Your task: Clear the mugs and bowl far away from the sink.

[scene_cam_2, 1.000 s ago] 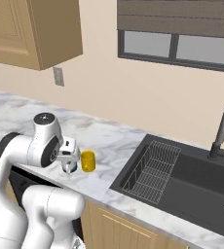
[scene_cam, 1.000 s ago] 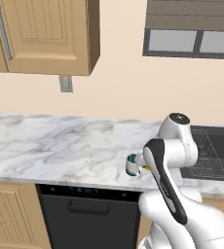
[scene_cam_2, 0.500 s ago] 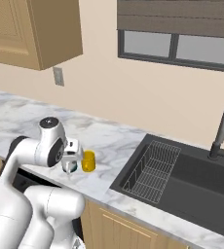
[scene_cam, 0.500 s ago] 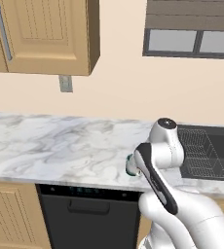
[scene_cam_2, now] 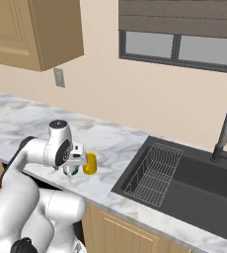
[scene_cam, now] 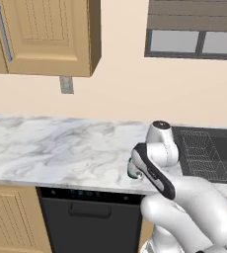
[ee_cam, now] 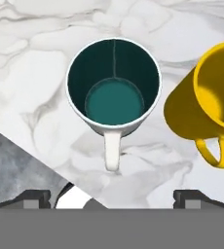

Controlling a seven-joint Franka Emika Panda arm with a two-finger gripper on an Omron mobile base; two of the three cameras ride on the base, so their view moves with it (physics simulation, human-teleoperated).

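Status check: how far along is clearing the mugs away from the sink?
Nothing looks moved yet: the teal-lined white mug and the yellow mug stand upright side by side on the marble counter near its front edge. In hand: nothing; the open gripper hovers above the teal-lined one. Both mugs remain; a bowl isn't visible.

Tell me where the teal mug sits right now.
In the hand view the teal mug stands upright on the marble counter, directly below the open end effector, with the yellow mug close beside it on that view's right.

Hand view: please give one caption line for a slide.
Open gripper above upright teal mug, yellow mug beside it, on marble counter.
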